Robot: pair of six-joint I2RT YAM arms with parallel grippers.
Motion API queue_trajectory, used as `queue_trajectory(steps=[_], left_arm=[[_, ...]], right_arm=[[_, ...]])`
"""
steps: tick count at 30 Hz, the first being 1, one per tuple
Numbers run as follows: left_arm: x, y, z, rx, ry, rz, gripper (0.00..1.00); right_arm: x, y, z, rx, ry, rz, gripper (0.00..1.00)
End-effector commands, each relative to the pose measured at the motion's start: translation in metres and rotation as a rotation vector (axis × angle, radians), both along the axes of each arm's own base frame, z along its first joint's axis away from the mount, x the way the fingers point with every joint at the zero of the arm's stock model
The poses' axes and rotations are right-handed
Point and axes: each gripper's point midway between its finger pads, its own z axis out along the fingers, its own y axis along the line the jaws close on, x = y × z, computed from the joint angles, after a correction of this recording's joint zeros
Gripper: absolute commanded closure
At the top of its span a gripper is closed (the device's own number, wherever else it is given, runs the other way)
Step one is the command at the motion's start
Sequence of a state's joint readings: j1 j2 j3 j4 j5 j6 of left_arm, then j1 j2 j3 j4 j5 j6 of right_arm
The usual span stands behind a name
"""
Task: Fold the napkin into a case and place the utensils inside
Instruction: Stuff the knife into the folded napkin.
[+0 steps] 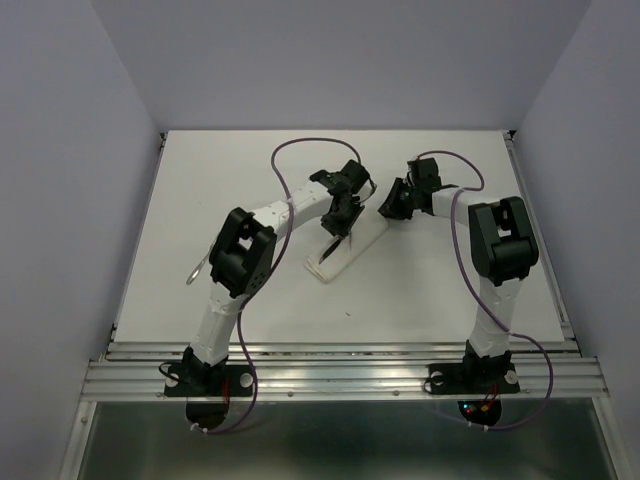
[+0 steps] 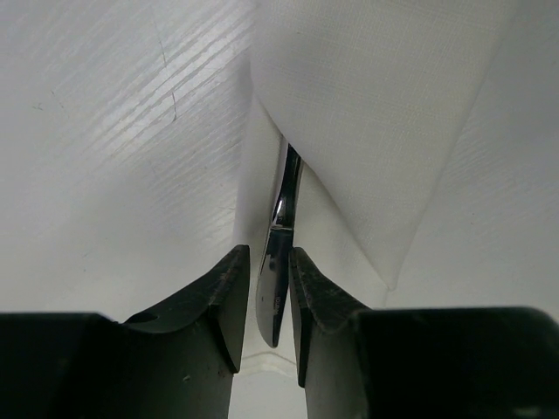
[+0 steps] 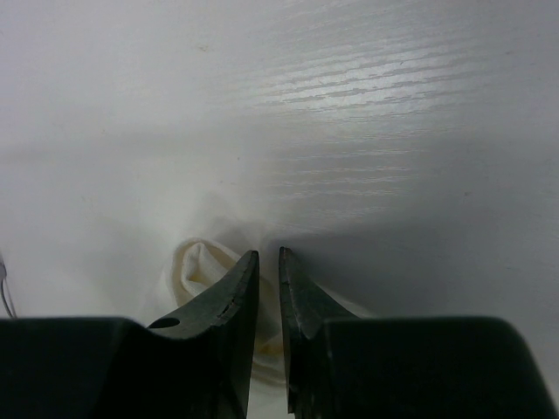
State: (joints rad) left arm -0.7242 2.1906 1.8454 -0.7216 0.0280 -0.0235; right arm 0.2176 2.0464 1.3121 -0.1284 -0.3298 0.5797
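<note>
Part open around a utensil (image 2: 281, 209), left gripper (image 2: 269, 256) faces the case (image 2: 376, 113); right gripper (image 3: 268, 255) pinches it.

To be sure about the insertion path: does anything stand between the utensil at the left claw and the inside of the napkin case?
Nothing visible does. The utensil lies between the fingers of the left claw, and its far end disappears under the folded flap of the napkin.
</note>
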Motion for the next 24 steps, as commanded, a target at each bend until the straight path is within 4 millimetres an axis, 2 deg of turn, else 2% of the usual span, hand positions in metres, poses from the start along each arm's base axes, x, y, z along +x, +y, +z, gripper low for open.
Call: queue_trajectory(steps=[1,5,11,14,20,24], left_arm=[[0.003,0.003,-0.006,0.01,0.0,0.009,0.64],[0.002,0.001,-0.008,0.009,0.008,-0.002,0.66],[0.002,-0.001,0.002,-0.017,-0.004,-0.005,0.7],[0.0,-0.001,0.0,-0.019,0.007,-0.011,0.7],[-0.002,0.003,-0.011,0.011,0.03,-0.01,0.65],[-0.001,0.003,-0.011,0.011,0.026,-0.009,0.61]], right_arm=[[-0.014,0.001,-0.01,-0.029,0.034,0.023,0.78],[-0.014,0.001,-0.009,-0.031,0.032,0.021,0.78],[-0.015,0.001,-0.011,-0.031,0.037,0.022,0.78],[-0.015,0.001,-0.012,-0.031,0.039,0.021,0.78],[-0.015,0.001,-0.012,-0.029,0.038,0.022,0.78],[-0.015,0.0,-0.013,-0.033,0.04,0.021,0.78]])
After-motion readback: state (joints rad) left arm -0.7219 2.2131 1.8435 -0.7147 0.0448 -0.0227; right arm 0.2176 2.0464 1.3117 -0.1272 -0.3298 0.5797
